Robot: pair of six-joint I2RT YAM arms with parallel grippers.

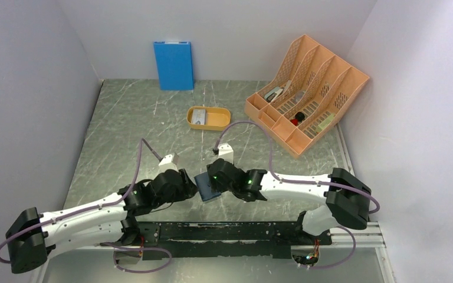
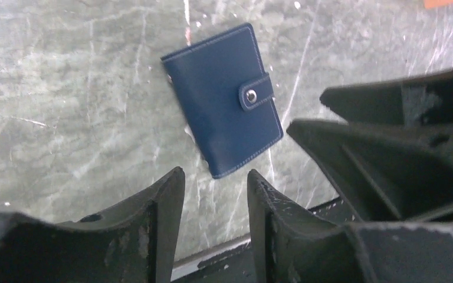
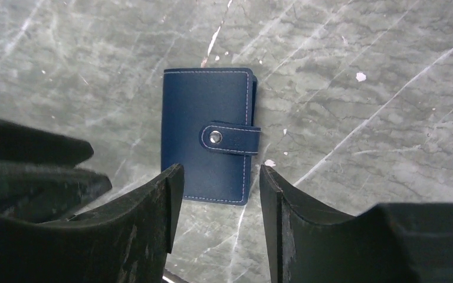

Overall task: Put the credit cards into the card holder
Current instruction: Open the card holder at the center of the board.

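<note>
Closed and snapped, the navy card holder (image 3: 207,135) lies flat on the marbled surface (image 3: 360,147), just ahead of the left tool (image 2: 215,177) and the right tool (image 3: 219,171), between the two. Both tools stand partly open, gripping nothing. Grey credit cards (image 1: 199,116) sit in an orange tray (image 1: 221,121) well beyond them.

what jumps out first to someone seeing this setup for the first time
The closed navy card holder, snap fastened, lies flat on the marbled table between the two arms, with the left arm's fingers and the right arm's fingers parted close by it, holding nothing. Farther back, an orange tray holds a grey card, a bright blue panel stands against the back wall, and an orange file rack sits at far right.
</note>
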